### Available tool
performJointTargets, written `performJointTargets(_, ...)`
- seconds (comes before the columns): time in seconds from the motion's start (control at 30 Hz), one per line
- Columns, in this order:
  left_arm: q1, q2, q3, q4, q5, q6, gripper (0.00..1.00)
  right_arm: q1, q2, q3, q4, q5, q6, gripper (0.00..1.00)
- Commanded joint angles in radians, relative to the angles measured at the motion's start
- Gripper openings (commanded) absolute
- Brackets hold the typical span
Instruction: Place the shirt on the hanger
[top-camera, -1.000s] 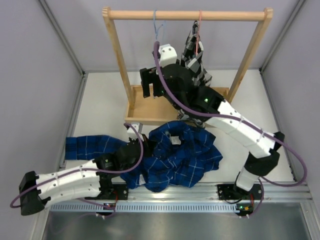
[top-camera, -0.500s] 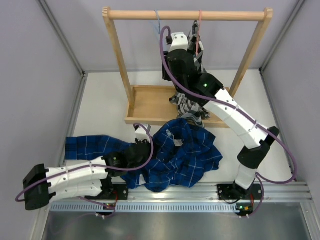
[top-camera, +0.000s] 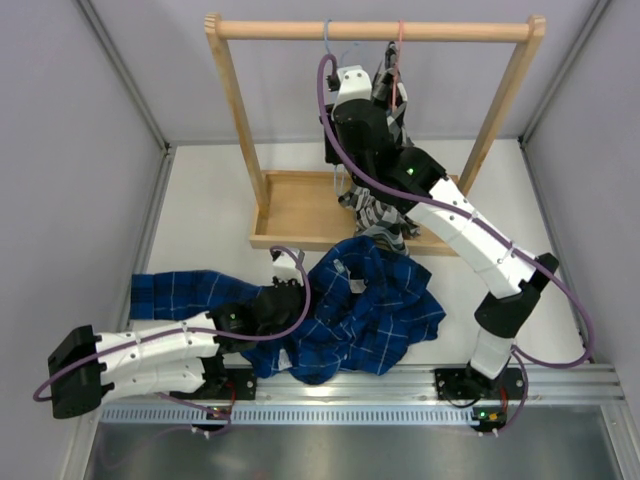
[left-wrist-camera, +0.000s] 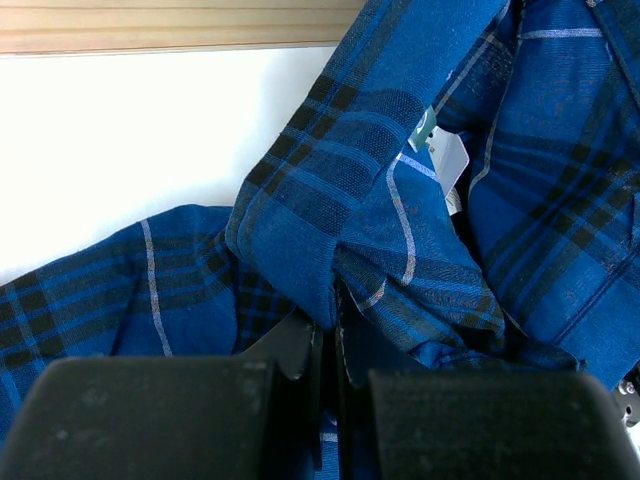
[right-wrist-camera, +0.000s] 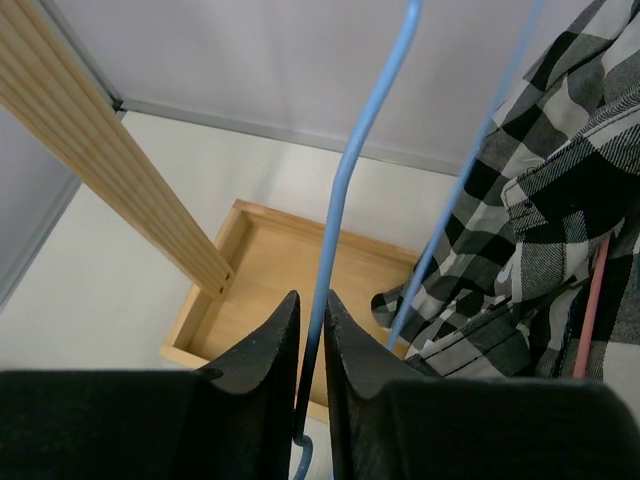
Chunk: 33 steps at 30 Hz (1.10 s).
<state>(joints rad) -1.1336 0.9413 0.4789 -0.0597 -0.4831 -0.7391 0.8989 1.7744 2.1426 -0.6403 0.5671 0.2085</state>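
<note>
My right gripper (right-wrist-camera: 312, 305) has its fingers tight on either side of the hanger (right-wrist-camera: 345, 180), pinching the thin blue wire of one sloping side. The wire runs up from my fingertips toward the rail (top-camera: 370, 30), where its hook hangs. Just to the right of it, very near, hangs the checked shirt (right-wrist-camera: 560, 200) on its own pink hanger (right-wrist-camera: 590, 310). The wooden tray (right-wrist-camera: 280, 290) lies below.

My left gripper (left-wrist-camera: 328, 335) is low at the table (top-camera: 200, 220), fingers pressed together on a fold of the shirt (left-wrist-camera: 400, 230) that looks to be close to the collar and its white label. The shirt lies crumpled on the table in front of the tray, between my two arms, with one sleeve trailing out to the left.

I judge this to be the fetching step: hanger gripped but not yet off the rail, shirt not yet on it. Next I would need to lift the hook up and clear of the rail, keep the wire from snagging the checked shirt, then bring it down to the collar. The wire is thin and may swivel in my grip, so I should go slowly.
</note>
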Motion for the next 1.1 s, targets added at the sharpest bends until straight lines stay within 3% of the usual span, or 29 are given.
performJointTargets(0.0,-0.003,0.002,0.041,0.05,0.014,-0.014,0.0,-0.009,-0.001,0.01,-0.001,-0.033,-0.014,0.14)
performJointTargets(0.33,-0.003,-0.018,0.032,0.049,0.009,-0.009,0.0,-0.008,-0.039,-0.095,0.034,-0.032,-0.02,0.15)
performJointTargets(0.63,-0.003,-0.016,0.03,0.083,0.015,-0.013,0.0,-0.005,-0.079,-0.11,0.041,-0.03,-0.044,0.12)
performJointTargets(0.8,-0.003,-0.012,0.032,0.083,0.017,-0.009,0.0,-0.005,-0.089,-0.105,0.045,-0.024,-0.076,0.16)
performJointTargets(1.07,-0.003,-0.016,0.032,0.083,0.014,-0.011,0.0,-0.005,-0.085,-0.11,0.054,-0.03,-0.144,0.0)
